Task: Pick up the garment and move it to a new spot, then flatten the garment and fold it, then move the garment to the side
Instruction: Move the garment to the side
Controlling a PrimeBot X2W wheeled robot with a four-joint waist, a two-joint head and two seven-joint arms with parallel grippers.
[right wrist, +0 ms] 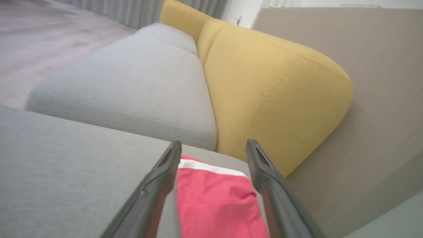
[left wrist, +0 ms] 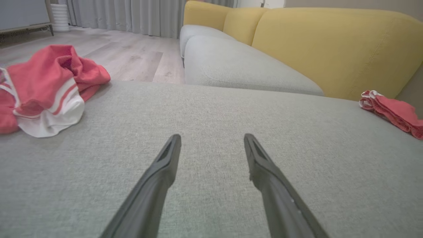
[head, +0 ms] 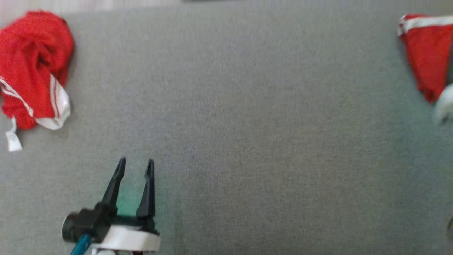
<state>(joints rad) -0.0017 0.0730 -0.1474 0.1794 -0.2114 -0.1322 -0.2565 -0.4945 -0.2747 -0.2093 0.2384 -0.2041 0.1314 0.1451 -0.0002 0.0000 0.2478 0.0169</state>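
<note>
A folded red garment (head: 426,53) with a white band lies at the far right of the grey cushion (head: 247,124). It also shows in the left wrist view (left wrist: 393,110). My right gripper (right wrist: 214,145) hovers well above this garment (right wrist: 214,201); its fingers are spread apart, with the cloth lying loose below them. A pale, blurred part of my right arm (head: 444,106) shows at the right edge. My left gripper (head: 135,164) is open over bare cushion at the lower left and holds nothing (left wrist: 212,138).
A second, crumpled red garment (head: 32,67) with white trim lies at the cushion's far left (left wrist: 43,86). A yellow sofa back (right wrist: 274,99) and a beige wall (right wrist: 380,99) stand close behind the folded garment. Wooden floor (left wrist: 132,59) lies beyond the cushion's edge.
</note>
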